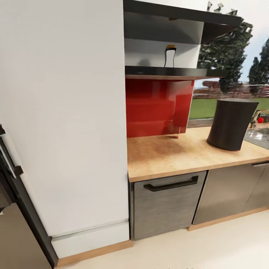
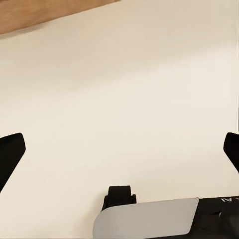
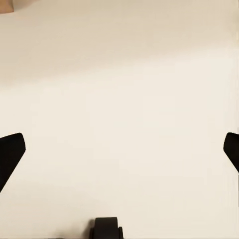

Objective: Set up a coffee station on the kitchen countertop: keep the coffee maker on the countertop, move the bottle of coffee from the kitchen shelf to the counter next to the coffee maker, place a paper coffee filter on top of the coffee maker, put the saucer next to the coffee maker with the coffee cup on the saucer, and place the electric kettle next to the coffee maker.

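While both grippers, left gripper (image 2: pixel 119 149) and right gripper (image 3: pixel 119 149), hang released, the bottle of coffee (image 1: pixel 170 56) remains on the kitchen shelf (image 1: pixel 164 71); step 1 requires approach and reach.

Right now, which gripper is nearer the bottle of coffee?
Cannot tell. The left gripper and right gripper both hang open over the floor, well below the bottle of coffee on the kitchen shelf.

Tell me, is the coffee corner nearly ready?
Not yet. The bottle of coffee stands on the kitchen shelf. The kitchen countertop holds the dark coffee maker. Both the left gripper and right gripper are open, holding nothing, over pale floor. Every step is left.
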Tool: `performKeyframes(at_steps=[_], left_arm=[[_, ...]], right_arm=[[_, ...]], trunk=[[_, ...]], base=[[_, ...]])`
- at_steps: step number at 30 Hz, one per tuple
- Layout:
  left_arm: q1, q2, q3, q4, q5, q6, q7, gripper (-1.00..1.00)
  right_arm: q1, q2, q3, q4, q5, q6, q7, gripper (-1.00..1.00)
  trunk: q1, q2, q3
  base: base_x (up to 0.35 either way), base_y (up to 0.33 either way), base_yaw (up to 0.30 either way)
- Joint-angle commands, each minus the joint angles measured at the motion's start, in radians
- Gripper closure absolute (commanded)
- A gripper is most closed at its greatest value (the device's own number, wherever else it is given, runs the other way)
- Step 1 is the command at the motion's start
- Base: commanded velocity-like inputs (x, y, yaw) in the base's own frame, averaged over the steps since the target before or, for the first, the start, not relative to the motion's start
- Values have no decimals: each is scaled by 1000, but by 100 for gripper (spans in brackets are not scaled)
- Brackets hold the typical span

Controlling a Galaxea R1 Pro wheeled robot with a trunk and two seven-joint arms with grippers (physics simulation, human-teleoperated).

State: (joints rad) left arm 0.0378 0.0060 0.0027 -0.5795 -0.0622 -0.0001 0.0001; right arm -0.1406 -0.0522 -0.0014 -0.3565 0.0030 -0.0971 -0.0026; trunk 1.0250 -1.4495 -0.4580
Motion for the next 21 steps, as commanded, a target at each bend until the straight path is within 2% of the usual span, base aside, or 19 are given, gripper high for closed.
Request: performKeyframes(at_steps=[1, 11, 15, 21], left_arm=[[1, 0, 1, -2, -7, 0, 0, -100], [1, 0, 0, -1, -7, 0, 0, -100], [1, 0, -3, 1, -7, 0, 0, -100], [1, 0, -4, 1, -7, 0, 0, -100]], right_arm=[[-1, 0, 0, 2, 0, -5, 0, -100], [-1, 0, 0, 7, 1, -13, 0, -100], [0, 0, 2, 15, 3, -14, 1, -100], [1, -14, 2, 42, 2, -17, 3, -100]], trunk=[[0, 0, -1], [0, 0, -1], [0, 0, -1], [0, 0, -1]], base=[[4, -5, -246], [22, -6, -232], [226, -97, -63], [291, -170, -10]])
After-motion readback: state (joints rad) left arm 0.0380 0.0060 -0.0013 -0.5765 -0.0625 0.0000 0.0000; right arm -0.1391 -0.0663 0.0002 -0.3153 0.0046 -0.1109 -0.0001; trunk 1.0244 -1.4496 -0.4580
